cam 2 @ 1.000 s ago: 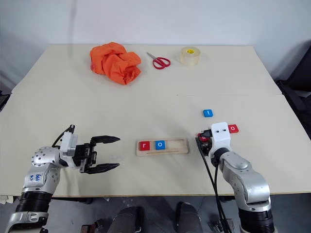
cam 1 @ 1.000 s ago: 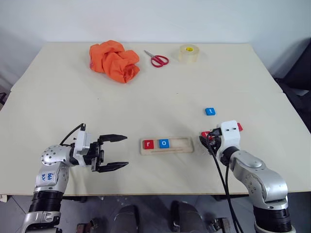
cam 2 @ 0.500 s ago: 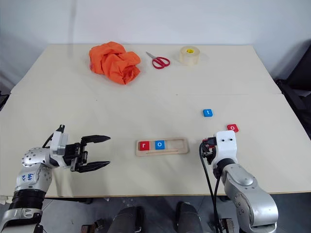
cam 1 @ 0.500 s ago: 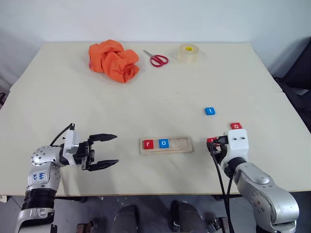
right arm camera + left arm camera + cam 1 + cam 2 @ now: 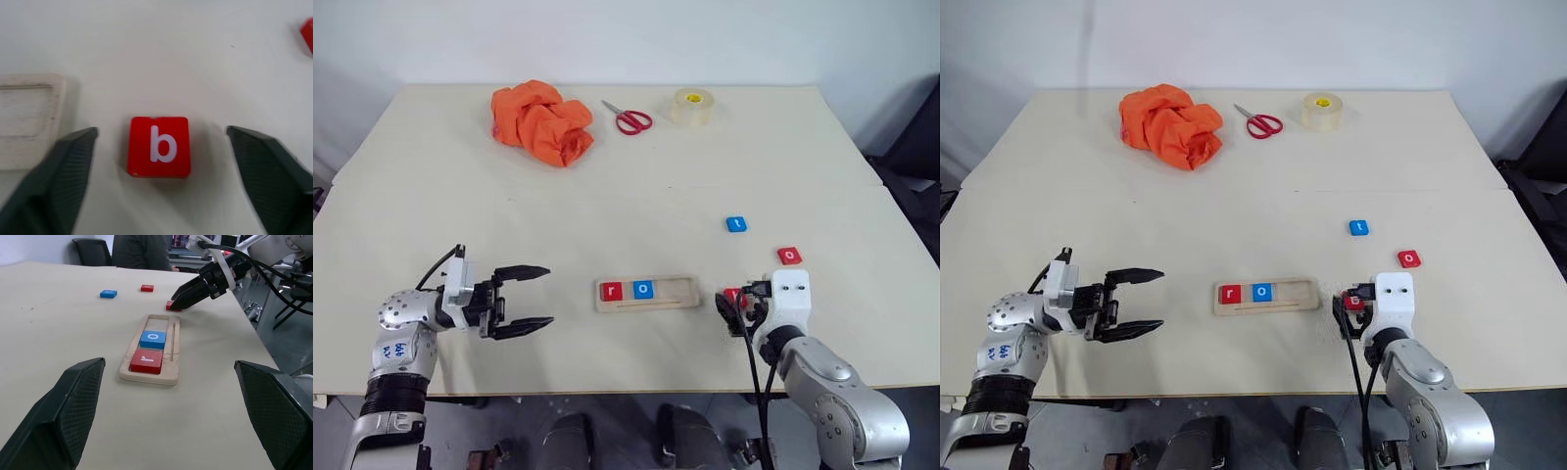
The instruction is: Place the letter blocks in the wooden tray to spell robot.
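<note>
Right wrist view is showing the small red square tile marked b (image 5: pixel 159 146) lying flat on the pale tabletop (image 5: pixel 195 49), sitting centred between the two spread black fingers of the right gripper (image 5: pixel 159 186), untouched by either one. Near the left edge of that frame, the end of the pale wooden tray (image 5: pixel 24 120) is lying just beside the tile. In the left eye view the tray's (image 5: pixel 648 293) long axis is running left to right across the lower middle of the frame, with the red r tile (image 5: pixel 612 290) and blue o tile (image 5: pixel 644 289) filling its left end and the right part standing vacant. The b tile is resting just off the tray's right end, so the right arm looks far nearer. The blue t tile (image 5: pixel 735 224) and red o tile (image 5: pixel 789 256) are lying apart toward the right, with bare table around them. The left gripper (image 5: pixel 529 298), jaws wide and holding nothing, is pointing at the tray from the lower left
</note>
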Robot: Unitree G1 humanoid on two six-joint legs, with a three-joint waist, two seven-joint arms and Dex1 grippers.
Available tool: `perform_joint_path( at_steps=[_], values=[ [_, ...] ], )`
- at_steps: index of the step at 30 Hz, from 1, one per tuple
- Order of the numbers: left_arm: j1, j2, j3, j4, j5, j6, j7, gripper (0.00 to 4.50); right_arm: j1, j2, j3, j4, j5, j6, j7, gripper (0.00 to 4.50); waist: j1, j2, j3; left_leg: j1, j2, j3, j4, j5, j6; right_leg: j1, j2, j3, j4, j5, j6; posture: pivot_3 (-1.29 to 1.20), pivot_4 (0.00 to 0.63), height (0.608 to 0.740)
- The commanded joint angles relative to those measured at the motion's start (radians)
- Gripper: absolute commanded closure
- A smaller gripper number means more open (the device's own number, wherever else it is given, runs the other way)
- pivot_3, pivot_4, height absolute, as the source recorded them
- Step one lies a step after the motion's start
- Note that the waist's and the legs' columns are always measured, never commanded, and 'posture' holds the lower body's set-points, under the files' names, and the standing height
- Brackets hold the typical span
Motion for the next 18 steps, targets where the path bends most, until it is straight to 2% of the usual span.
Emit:
perform_joint_path(
  at_steps=[1, 7, 10, 15, 18],
  values=[
    [-0.017, 0.002, -0.003, 0.002, -0.018, -0.017, -0.082, 0.0, -0.022, -0.104, -0.04, -0.058, 0.065, -0.02, 0.126, 0.05, 0.0, 0.0, 0.0, 0.0, 0.0, 0.0, 0.0, 0.0, 0.0, 0.0, 0.0, 0.0, 0.0, 0.0, 0.0, 0.0, 0.15, 0.74],
    [-0.017, -0.005, -0.009, 0.001, -0.022, -0.023, -0.076, 0.0, -0.072, -0.431, -0.048, 0.084, 0.115, -0.196, 0.49, 0.05, -0.001, -0.001, 0.0, 0.0, 0.0, 0.001, 0.0, 0.0, 0.0, 0.0, 0.0, 0.001, 0.0, 0.0, 0.0, 0.0, 0.15, 0.74],
    [-0.002, -0.012, -0.011, -0.016, -0.025, -0.022, -0.071, 0.0, -0.142, -0.61, 0.036, 0.264, 0.069, -0.387, 0.756, 0.05, -0.001, -0.001, 0.0, 0.001, 0.0, 0.001, 0.0, 0.0, 0.0, 0.0, 0.001, 0.001, 0.0, 0.0, 0.0, 0.0, 0.15, 0.74],
    [0.021, -0.017, -0.008, -0.039, -0.03, -0.026, -0.059, 0.0, -0.253, -0.75, 0.187, 0.537, -0.035, -0.637, 1.037, 0.05, 0.0, -0.002, 0.0, 0.001, 0.0, 0.003, 0.001, 0.0, 0.0, 0.0, 0.001, 0.001, -0.001, 0.0, 0.001, 0.0, 0.15, 0.74],
    [0.045, -0.019, -0.006, -0.066, -0.035, -0.026, -0.049, 0.0, -0.343, -0.759, 0.268, 0.704, -0.106, -0.757, 1.135, 0.05, 0.0, -0.002, 0.0, 0.001, 0.0, 0.004, 0.002, 0.0, 0.0, 0.0, 0.001, 0.002, -0.001, 0.001, 0.002, 0.0, 0.15, 0.74]
  ],
)
